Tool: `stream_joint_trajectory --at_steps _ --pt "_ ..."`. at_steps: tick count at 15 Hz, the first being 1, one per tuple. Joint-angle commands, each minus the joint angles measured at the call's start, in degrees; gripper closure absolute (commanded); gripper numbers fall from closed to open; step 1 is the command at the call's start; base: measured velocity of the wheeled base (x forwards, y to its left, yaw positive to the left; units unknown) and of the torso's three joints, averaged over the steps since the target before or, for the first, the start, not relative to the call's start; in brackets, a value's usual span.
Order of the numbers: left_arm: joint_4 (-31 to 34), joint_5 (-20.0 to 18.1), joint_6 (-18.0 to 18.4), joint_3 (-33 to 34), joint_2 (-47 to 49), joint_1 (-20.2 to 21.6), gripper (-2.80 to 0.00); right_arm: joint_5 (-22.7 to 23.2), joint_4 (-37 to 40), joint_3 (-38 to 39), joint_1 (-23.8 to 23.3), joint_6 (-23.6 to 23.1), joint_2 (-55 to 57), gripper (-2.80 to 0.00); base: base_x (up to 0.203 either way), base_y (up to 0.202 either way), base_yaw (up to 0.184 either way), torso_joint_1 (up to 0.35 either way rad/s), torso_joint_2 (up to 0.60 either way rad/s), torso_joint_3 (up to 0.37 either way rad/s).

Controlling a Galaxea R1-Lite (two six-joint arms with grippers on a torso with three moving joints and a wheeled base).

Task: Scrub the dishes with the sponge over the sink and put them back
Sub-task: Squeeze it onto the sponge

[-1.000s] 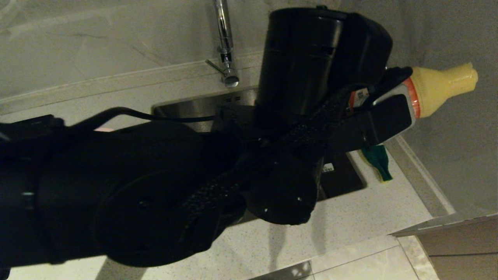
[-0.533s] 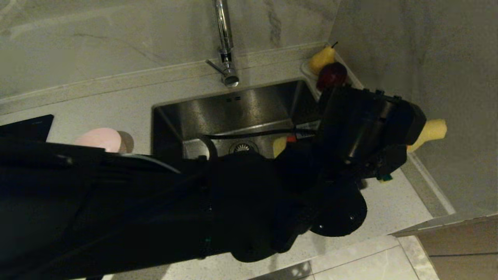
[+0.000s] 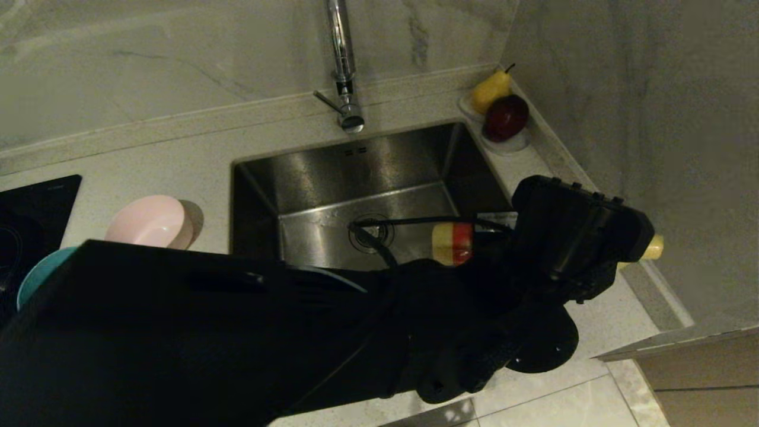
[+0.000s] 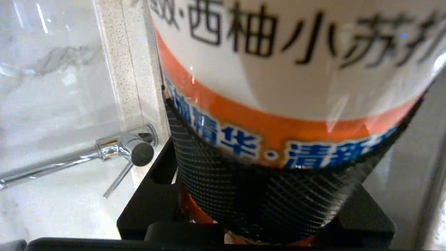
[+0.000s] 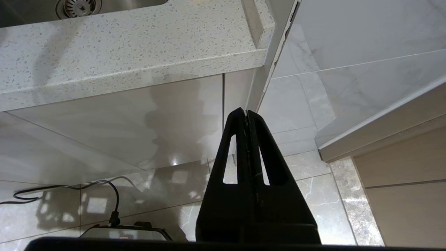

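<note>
My left gripper hangs over the sink's right rim, shut on a yellow soap bottle that lies level, its base over the basin and its cap toward the right wall. In the left wrist view a textured black finger pad wraps the bottle's label. The steel sink has its drain in the middle. A pale pink bowl and a light blue bowl stand on the counter to the sink's left. The sponge is hidden behind my left arm. My right gripper is shut, parked below the counter edge.
The chrome tap rises behind the sink. A pear and a red apple sit on white saucers in the back right corner. A black cooktop lies far left. The wall stands close on the right.
My left arm has swung down and to the right with the bottle, which went from tilted up to level. The sink and fruit are uncovered; the sponge is now hidden.
</note>
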Motion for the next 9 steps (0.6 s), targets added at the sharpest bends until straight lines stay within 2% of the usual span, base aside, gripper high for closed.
stream_joint_trajectory --at_steps 1,3,6,9 --pt "0.16 1.75 1.19 -1.48 2.64 0.08 0.00 -0.02 0.02 0.00 0.00 0.02 0.00 0.00 0.000 0.000 0.000 0.000 0.00 0.000" --pt "0.56 2.52 1.82 -3.60 4.03 0.08 0.00 -0.02 0.02 0.00 0.00 0.02 0.00 0.00 0.000 0.000 0.000 0.000 0.00 0.000" --pt "0.42 4.17 6.48 -5.70 5.21 0.08 0.00 -0.02 0.02 0.00 0.00 0.02 0.00 0.00 0.000 0.000 0.000 0.000 0.00 0.000" --pt "0.47 6.30 8.85 -5.38 5.41 0.08 0.00 -0.02 0.02 0.00 0.00 0.02 0.00 0.00 0.000 0.000 0.000 0.000 0.00 0.000"
